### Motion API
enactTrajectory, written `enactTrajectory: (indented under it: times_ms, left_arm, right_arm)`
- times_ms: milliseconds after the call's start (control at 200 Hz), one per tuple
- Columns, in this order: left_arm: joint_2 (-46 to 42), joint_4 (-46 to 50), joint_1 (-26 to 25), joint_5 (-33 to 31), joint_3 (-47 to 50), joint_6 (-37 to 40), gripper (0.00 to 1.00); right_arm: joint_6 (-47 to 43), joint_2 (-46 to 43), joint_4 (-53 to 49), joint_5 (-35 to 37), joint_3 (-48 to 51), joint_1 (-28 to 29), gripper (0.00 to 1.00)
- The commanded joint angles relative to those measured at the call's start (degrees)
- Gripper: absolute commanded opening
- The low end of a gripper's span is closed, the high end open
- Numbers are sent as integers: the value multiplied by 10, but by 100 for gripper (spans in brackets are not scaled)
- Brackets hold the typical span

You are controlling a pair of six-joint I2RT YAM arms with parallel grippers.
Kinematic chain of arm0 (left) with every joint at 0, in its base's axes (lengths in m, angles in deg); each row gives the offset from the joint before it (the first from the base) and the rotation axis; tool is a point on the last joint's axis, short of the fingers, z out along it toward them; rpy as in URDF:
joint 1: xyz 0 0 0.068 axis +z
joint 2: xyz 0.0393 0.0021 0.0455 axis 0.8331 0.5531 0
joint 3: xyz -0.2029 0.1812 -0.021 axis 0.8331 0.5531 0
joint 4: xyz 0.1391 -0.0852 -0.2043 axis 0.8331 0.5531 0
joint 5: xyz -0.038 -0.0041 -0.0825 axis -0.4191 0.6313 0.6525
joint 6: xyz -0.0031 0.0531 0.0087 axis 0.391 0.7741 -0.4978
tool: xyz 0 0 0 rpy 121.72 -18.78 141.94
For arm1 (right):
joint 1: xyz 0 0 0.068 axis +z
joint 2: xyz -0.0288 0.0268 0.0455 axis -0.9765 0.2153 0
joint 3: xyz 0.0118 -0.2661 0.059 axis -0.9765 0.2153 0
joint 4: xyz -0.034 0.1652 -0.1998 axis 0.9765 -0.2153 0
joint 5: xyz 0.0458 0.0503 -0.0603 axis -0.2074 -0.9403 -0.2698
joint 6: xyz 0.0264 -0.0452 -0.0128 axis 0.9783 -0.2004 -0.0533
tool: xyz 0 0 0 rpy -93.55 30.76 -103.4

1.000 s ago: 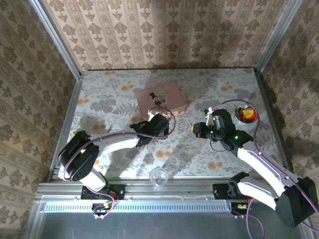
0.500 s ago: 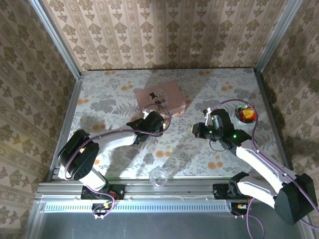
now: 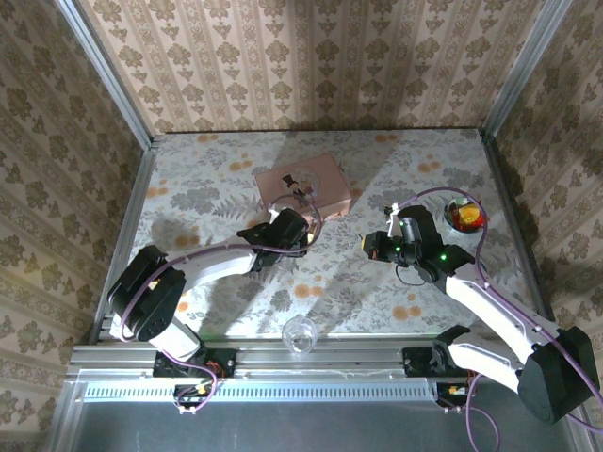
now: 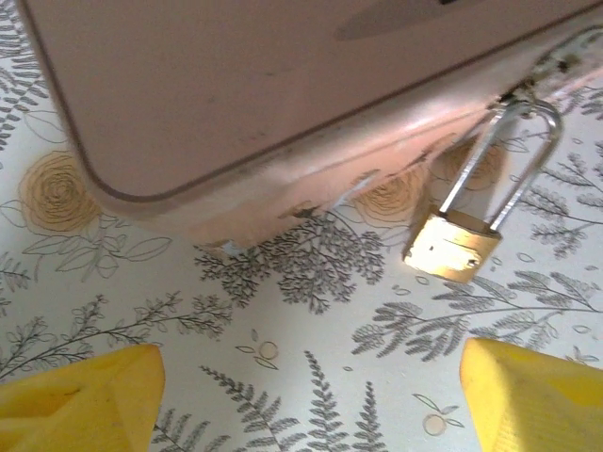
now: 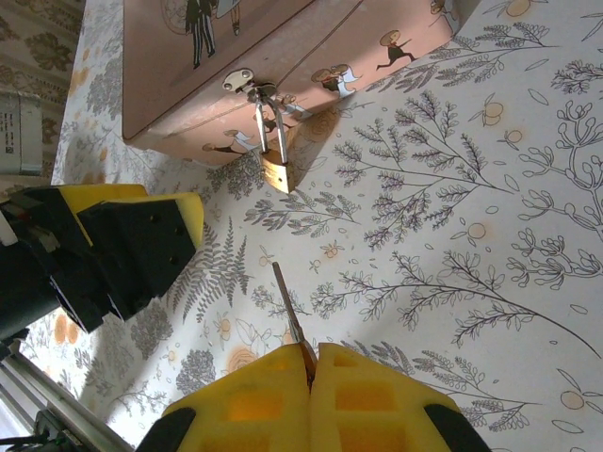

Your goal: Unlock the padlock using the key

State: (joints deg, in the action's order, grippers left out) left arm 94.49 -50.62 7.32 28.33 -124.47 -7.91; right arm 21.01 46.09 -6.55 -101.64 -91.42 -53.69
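The small brass padlock [image 4: 452, 247] hangs by its thin silvery shackle [image 4: 509, 155] from the hasp on the front of the pink box [image 4: 283, 85]. Its body rests on the tablecloth. My left gripper [image 4: 311, 405] is open just short of the box, with the padlock ahead and right of centre between its yellow fingers [image 4: 80, 400]. My right gripper [image 5: 311, 350] is shut on the key [image 5: 285, 299], whose thin dark blade points at the padlock [image 5: 275, 172] a short way off. From above, the left gripper [image 3: 294, 226] is at the box [image 3: 303, 184] and the right gripper [image 3: 370, 247] is to its right.
A clear glass [image 3: 300, 334] stands by the near edge between the arm bases. A small bowl holding something red and orange [image 3: 464, 216] sits at the right, behind the right arm. Metal frame rails and wallpapered walls bound the floral tablecloth.
My left gripper has edged left and closer to the box front, its fingers a touch wider. The right gripper with the key has barely shifted.
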Motion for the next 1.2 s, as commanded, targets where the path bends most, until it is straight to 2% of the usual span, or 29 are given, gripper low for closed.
enactTrajectory:
  times_ms: [0,190,485,925,1195]
  left_arm:
    - [11,10,-13,8,-27,0,82]
    - [70,-7,-26,19,-64,-4,75]
    - [145,-26,-10,31,-98,-6,74]
    - [149,-23,32,38,-81,-9,73]
    - [151,-22,30,49,-96,-1,74]
  right_arm:
    - [-4,-1,12,1,-10,-2,0]
    - [-4,-1,15,1,-8,-2,0]
    - [-6,-3,14,1,-8,-3,0]
    - [-3,-2,20,2,-7,-5,0]
    - [-2,3,26,0,-7,-5,0]
